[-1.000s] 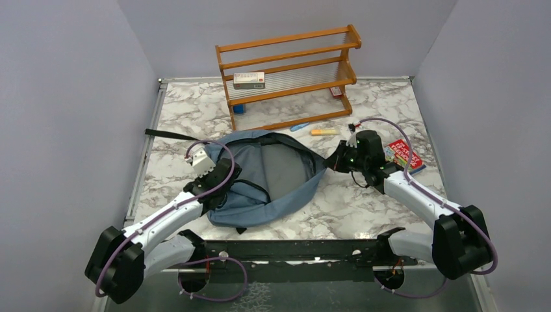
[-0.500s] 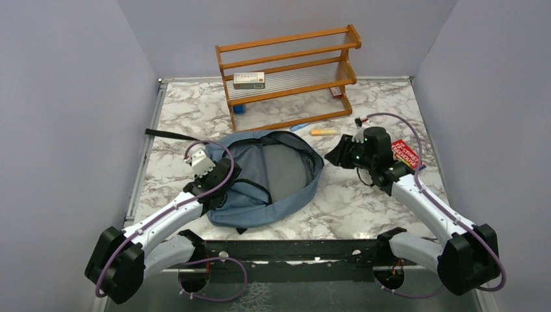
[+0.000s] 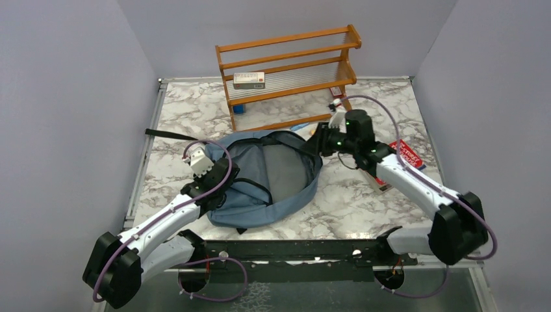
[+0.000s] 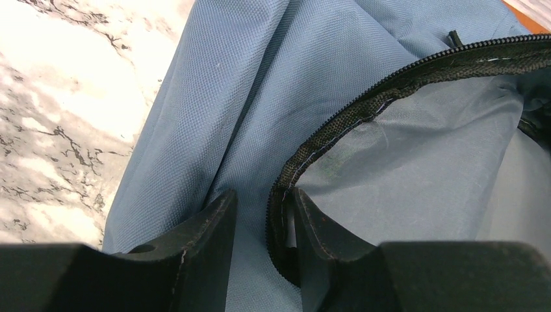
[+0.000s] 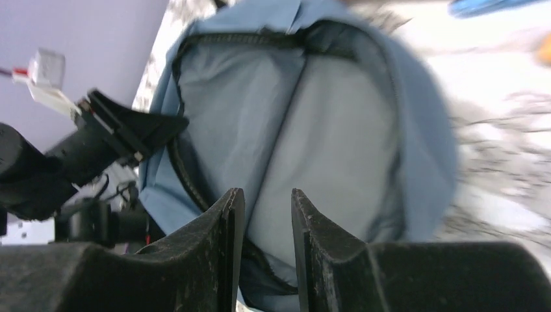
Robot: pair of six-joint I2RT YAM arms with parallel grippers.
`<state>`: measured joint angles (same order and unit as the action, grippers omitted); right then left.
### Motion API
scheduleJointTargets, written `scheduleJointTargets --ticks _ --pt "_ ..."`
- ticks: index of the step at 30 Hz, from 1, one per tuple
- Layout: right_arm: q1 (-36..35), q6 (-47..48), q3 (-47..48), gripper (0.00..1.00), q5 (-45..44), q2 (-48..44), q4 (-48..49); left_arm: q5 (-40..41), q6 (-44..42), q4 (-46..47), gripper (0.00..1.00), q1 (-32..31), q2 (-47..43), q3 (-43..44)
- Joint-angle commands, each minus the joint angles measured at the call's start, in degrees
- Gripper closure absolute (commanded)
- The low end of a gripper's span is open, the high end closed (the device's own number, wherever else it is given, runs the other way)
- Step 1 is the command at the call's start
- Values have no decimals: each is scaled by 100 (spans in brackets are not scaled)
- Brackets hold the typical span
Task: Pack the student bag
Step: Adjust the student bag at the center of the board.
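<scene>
The student bag [image 3: 250, 205] lies flat mid-table, dusty blue, its main zipper undone and the grey lining showing. My left gripper [image 3: 221, 187] rests at the bag's left rim. In the left wrist view it [image 4: 263, 198] is open, with the black zipper edge [image 4: 338, 123] lying against the inner side of the right finger and blue fabric [image 4: 260, 78] beneath the gap. My right gripper [image 3: 316, 144] hovers at the bag's far right rim. It [image 5: 268, 195] is open and empty, looking across the open bag [image 5: 325, 130].
A wooden rack [image 3: 289, 75] stands at the back with a white box [image 3: 249, 80] on its shelf and a blue cube [image 3: 239, 108] below. A blue pen [image 3: 300, 127] lies before the rack. A red book [image 3: 408, 155] sits under my right arm. A black strap [image 3: 170, 134] trails left.
Both grippers have opened. My right arm swung left and toward the back, from beside the red book to the bag's far right rim. The left arm barely moved.
</scene>
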<state>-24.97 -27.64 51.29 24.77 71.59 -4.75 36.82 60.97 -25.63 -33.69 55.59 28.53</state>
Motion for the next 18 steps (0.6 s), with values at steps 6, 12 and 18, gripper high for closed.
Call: scheduleJointTargets --ticks 6,12,18 --pt "-1485 -564 171 67 480 1972 1536 185 -204 -38 61 48 -81 138" --pt "-2088 -787 315 71 535 2892 2101 246 -398 -159 61 47 -280 343" --pt "-2294 -947 336 73 401 3408 2275 363 -854 -318 60 48 -591 1053"
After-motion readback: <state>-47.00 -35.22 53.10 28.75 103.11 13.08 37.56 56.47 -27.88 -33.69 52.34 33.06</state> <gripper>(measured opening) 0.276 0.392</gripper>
